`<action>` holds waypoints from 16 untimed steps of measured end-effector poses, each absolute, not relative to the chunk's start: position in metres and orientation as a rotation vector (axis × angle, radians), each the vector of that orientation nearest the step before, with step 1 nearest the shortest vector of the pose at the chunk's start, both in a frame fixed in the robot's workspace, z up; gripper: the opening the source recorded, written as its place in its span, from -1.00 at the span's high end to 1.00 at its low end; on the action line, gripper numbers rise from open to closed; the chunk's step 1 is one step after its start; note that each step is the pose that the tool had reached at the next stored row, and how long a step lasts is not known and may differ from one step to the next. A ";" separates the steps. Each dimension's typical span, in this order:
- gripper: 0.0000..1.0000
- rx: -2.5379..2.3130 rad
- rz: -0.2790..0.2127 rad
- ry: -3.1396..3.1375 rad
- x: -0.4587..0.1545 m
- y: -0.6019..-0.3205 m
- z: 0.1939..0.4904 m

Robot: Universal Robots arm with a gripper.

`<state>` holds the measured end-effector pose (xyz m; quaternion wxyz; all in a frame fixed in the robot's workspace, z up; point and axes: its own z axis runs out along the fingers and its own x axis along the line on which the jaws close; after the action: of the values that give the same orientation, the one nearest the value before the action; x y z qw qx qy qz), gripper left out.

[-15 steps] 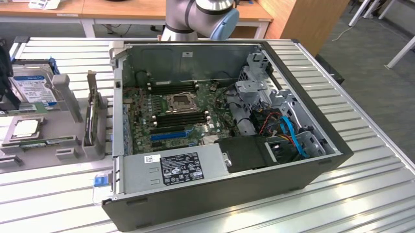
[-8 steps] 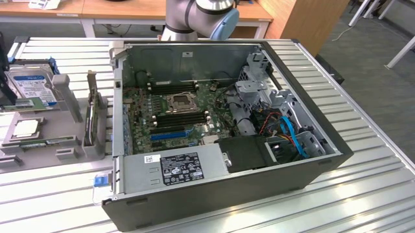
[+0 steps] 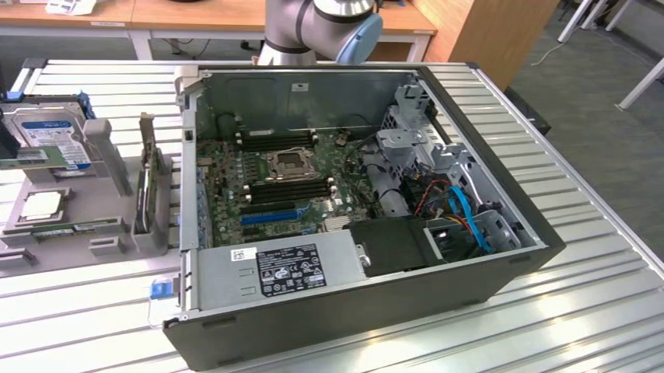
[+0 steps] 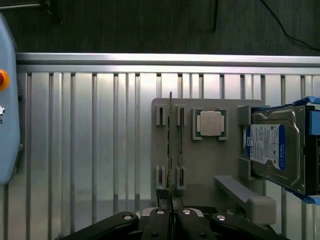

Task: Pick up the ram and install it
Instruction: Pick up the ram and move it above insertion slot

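The ram (image 4: 170, 150) is a thin green stick seen edge-on, reaching out from between my fingertips. My gripper (image 4: 170, 214) is shut on its near end and holds it in the air above the grey parts tray (image 4: 200, 170). The stick's far tip reaches just past the tray's edge in the wrist view. The open computer case (image 3: 363, 311) lies on its side on the table. Its green motherboard (image 3: 223, 210) faces up, with long black memory slots (image 3: 285, 184) on both sides of the processor socket (image 3: 288, 162).
The parts tray (image 3: 62, 249) sits at the exterior view's left of the case, holding a blue-labelled hard drive (image 4: 275, 150), a processor chip (image 4: 210, 123) and a green stick (image 3: 78, 228). Power supply (image 3: 280, 268), drive cage and cables (image 3: 467, 217) crowd the case. The arm's base (image 3: 311, 23) stands behind it.
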<state>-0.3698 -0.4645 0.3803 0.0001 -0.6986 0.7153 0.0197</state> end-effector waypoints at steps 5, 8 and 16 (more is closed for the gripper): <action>0.77 -2.195 0.062 2.247 -0.370 -0.465 0.388; 0.77 -2.195 0.062 2.247 -0.370 -0.465 0.392; 0.77 -2.195 0.062 2.247 -0.368 -0.465 0.401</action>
<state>-0.3679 -0.4646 0.4015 0.0000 -0.6987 0.7152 0.0198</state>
